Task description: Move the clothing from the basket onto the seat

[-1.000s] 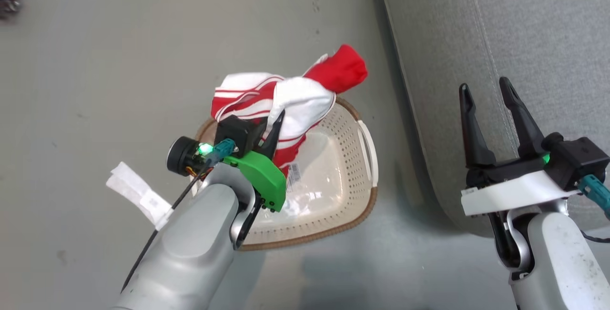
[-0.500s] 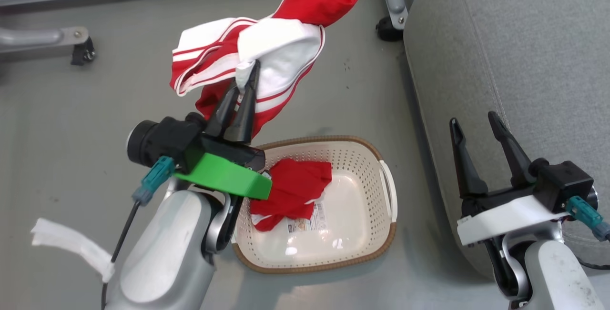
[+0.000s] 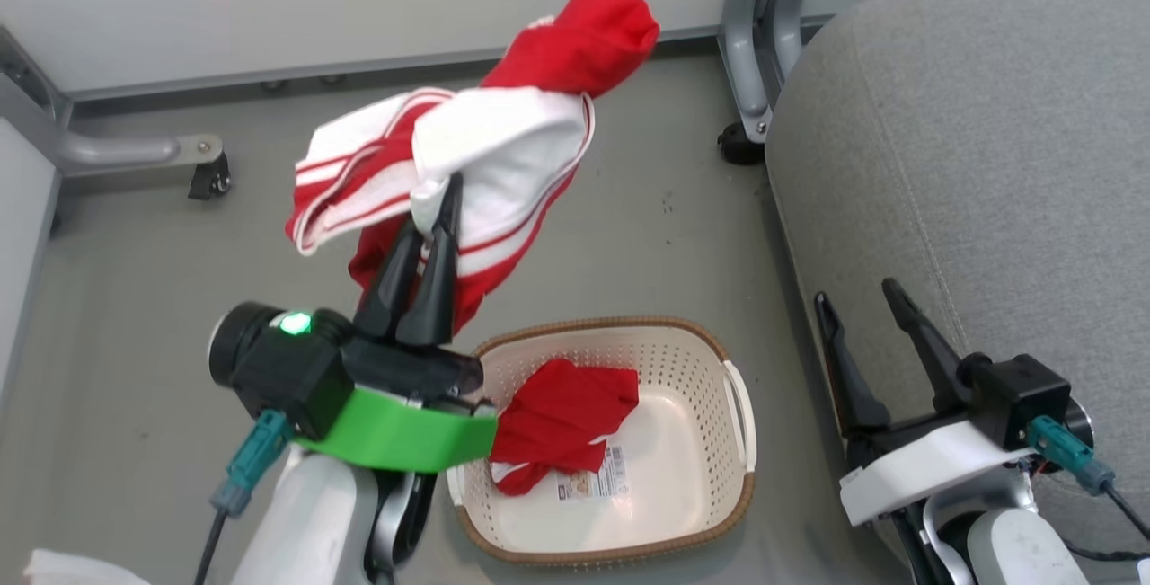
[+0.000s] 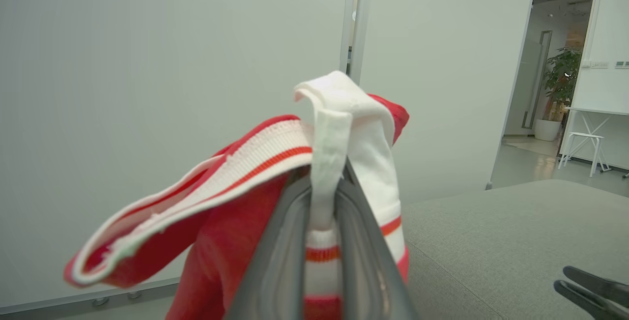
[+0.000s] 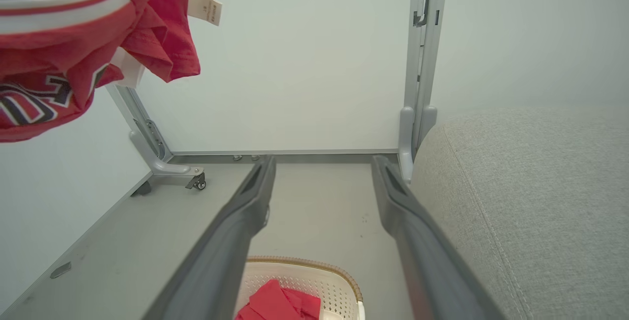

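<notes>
My left gripper (image 3: 442, 199) is shut on a white fold of the red-and-white striped clothing (image 3: 485, 145), which hangs in the air above and to the left of the basket. The left wrist view shows the white trim (image 4: 327, 182) pinched between the fingers. A second, mostly red piece of clothing (image 3: 561, 423) lies crumpled in the cream perforated basket (image 3: 696, 369) on the floor. To the right is the grey seat (image 3: 988, 163). My right gripper (image 3: 853, 293) stands open and empty at the seat's near edge, right of the basket.
Pale wall panels stand behind, with grey metal legs on castors at the left (image 3: 211, 173) and beside the seat (image 3: 738, 140). A white paper strip (image 3: 72, 567) hangs on my left arm's cable at the lower left. Bare grey floor surrounds the basket.
The left gripper has lifted the striped garment up and clear of the basket, uncovering the red garment inside. The head view has tilted up toward the wall. The right gripper has stayed open.
</notes>
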{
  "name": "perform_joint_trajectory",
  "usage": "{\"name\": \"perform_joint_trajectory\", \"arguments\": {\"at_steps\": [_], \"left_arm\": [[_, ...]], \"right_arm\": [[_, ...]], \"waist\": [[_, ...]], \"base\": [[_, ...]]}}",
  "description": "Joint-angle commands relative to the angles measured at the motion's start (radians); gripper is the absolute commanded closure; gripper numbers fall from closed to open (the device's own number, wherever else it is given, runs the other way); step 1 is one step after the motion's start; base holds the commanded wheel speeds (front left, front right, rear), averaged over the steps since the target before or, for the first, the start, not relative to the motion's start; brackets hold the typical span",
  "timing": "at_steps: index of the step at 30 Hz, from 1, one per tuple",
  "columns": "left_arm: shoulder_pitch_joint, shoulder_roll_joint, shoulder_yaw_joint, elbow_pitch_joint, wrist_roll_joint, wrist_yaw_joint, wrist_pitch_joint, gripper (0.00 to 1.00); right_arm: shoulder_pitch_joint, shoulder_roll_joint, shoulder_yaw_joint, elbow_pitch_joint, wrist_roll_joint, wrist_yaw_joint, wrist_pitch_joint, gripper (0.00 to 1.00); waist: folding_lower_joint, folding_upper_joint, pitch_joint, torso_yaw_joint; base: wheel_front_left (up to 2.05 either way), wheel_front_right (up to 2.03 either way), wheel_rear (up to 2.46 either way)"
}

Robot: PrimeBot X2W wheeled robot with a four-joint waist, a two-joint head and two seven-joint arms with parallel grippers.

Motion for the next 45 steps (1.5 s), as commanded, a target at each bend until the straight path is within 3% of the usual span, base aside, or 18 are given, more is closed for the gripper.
{"name": "perform_joint_trajectory", "arguments": {"at_steps": [1, 12, 34, 38, 45], "left_arm": [[0.034, 0.000, 0.006, -0.009, 0.007, -0.008, 0.000, 1.00], [0.135, -0.011, 0.014, -0.037, 0.029, -0.028, 0.000, 1.00], [0.147, -0.028, 0.021, -0.025, 0.042, -0.042, 0.000, 1.00], [0.143, -0.028, 0.025, -0.028, 0.045, -0.041, 0.000, 1.00], [0.121, -0.031, 0.020, -0.033, 0.048, -0.042, 0.000, 1.00]], "right_arm": [[0.024, 0.002, 0.002, -0.002, -0.004, 0.000, 0.004, 0.00], [0.080, 0.017, 0.009, -0.009, -0.006, 0.000, 0.020, 0.00], [0.084, 0.025, 0.030, -0.012, -0.005, 0.000, 0.024, 0.00], [0.057, 0.006, 0.096, -0.016, 0.016, 0.000, 0.033, 0.00], [-0.024, -0.041, 0.310, 0.004, 0.082, 0.000, 0.044, 0.00]], "waist": [[0.0001, -0.0001, -0.033, -0.005], [0.0001, -0.0001, -0.087, -0.011], [0.0001, -0.0001, -0.095, -0.005], [0.0001, -0.0001, -0.086, -0.005], [0.0001, -0.0001, -0.066, 0.002]], "base": [[0.00, 0.00, 0.00], [0.00, 0.00, 0.00], [0.00, 0.00, 0.00], [0.00, 0.00, 0.00], [0.00, 0.00, 0.00]]}}
